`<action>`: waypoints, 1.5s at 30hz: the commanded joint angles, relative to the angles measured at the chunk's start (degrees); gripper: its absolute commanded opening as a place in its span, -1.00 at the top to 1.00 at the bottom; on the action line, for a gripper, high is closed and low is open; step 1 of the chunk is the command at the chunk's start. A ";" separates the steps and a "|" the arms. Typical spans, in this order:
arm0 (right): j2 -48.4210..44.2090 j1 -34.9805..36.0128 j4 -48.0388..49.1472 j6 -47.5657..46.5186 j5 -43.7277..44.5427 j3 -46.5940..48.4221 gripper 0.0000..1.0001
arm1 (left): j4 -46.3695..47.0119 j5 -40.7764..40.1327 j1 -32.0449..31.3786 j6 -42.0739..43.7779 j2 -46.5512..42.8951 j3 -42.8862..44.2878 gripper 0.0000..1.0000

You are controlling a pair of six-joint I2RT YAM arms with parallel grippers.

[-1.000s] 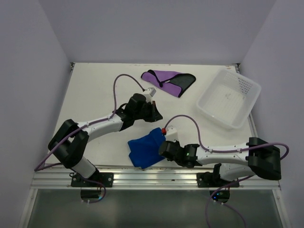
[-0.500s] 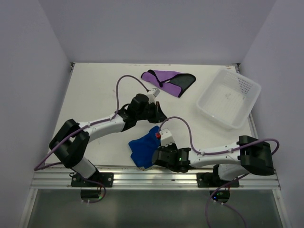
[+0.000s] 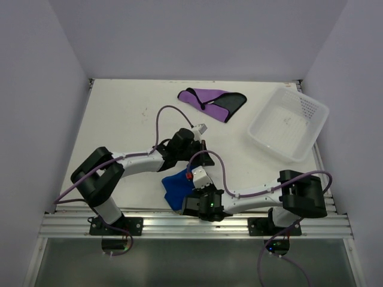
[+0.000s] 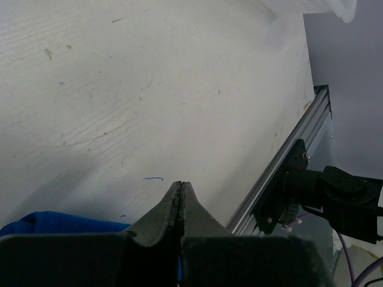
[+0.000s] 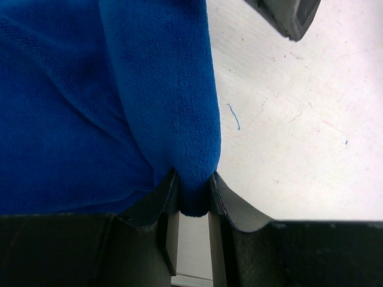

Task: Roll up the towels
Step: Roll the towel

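The royal blue towel lies bunched at the near middle of the table. My right gripper sits over its right side. In the right wrist view the right gripper is shut on a thick fold of the blue towel. My left gripper is just beyond the towel's far right corner. In the left wrist view it is shut with nothing at its tips, and the blue towel shows at the lower left. The purple towel, with its black section, lies flat at the back.
A white perforated basket stands at the back right. The aluminium rail runs along the table's near edge and also shows in the left wrist view. The left gripper's tip shows in the right wrist view.
My right arm has swung left along the near edge, but its gripper has turned almost in place at the blue towel's right side. My left gripper has moved right and nearer.
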 commanded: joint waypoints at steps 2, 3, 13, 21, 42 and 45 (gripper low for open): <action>4.20 1.68 -6.56 4.26 6.64 5.30 1.00 | 3.67 -0.48 -0.94 -1.31 0.38 -0.60 1.00; 5.09 2.21 -7.70 4.79 7.77 6.09 1.00 | 3.67 -0.57 -1.02 -1.48 0.38 -0.60 1.00; 15.99 4.50 -21.41 12.18 10.94 14.53 1.00 | 2.97 -1.71 -1.90 -2.01 0.03 -1.39 1.00; 20.74 5.55 -26.34 12.71 12.26 18.84 1.00 | 5.69 -1.62 -2.26 -3.77 -0.50 -6.39 1.00; 26.72 6.43 -28.90 10.25 9.19 23.33 0.88 | 11.23 -5.49 -2.87 -7.37 -0.67 -15.80 1.00; 25.49 6.52 -27.94 9.64 8.40 22.80 0.63 | 10.97 -6.80 -2.87 -6.50 -0.06 -16.07 1.00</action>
